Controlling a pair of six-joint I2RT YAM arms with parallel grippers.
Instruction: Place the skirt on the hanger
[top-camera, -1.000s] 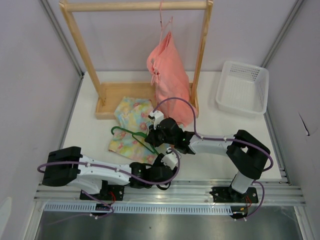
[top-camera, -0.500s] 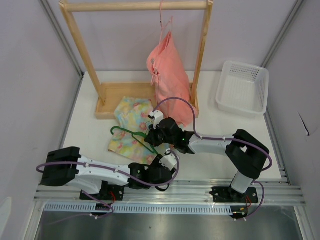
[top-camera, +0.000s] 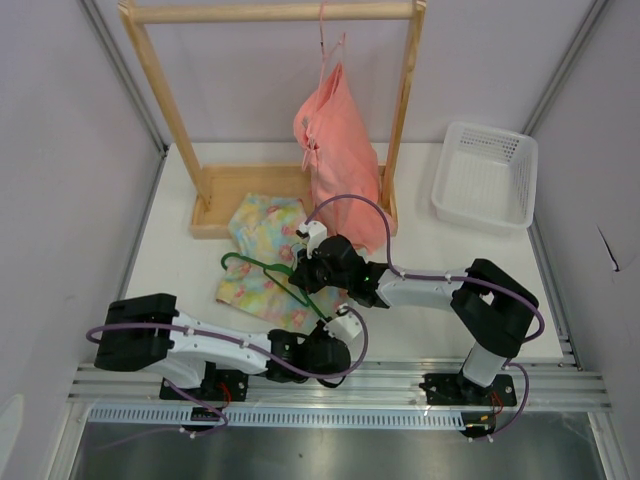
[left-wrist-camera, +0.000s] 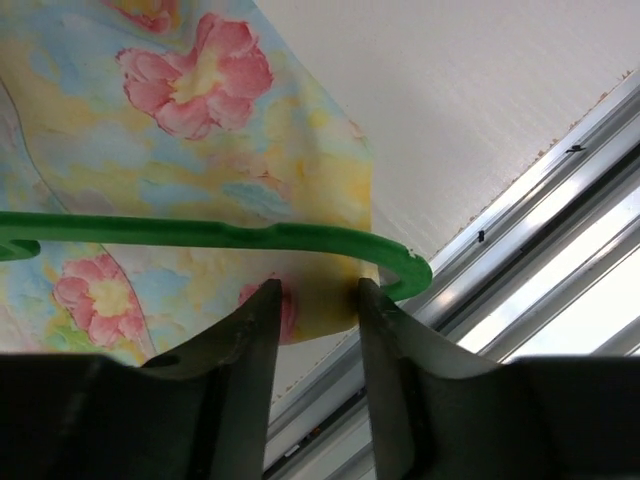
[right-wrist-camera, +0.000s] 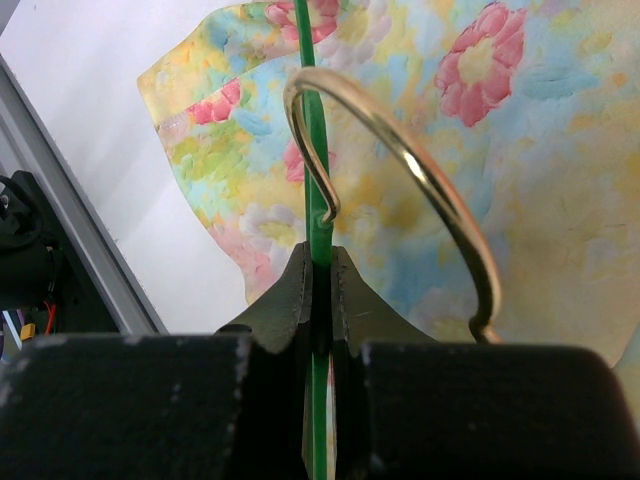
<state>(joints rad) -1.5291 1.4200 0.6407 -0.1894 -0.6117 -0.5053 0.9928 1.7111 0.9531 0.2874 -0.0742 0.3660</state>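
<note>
Top external: right arm folds left over the bench (top-camera: 180, 250) centre, right gripper (right-wrist-camera: 320, 262) clenched on the hanger (right-wrist-camera: 304, 60) bar; left arm lies along the near edge, left gripper (left-wrist-camera: 312, 300) closing, fingers astride the skirt (left-wrist-camera: 200, 150) corner.

You have the hanger (top-camera: 262, 266) lying on the skirt (top-camera: 265, 228) on the counter (top-camera: 430, 255), the skirt's far edge seemingly touching the rack (top-camera: 230, 186) behind; the basket (top-camera: 484, 178) sits right.

Skirt (top-camera: 262, 240): soft cloth, pastel yellow, mint and blue, pink flower print; spread out, slightly rumpled, on white worktop (top-camera: 180, 260). Hanger (top-camera: 262, 267): green plastic, gold metal hook; positioned over skirt's near half, one rounded end projecting past the hem corner.
</note>
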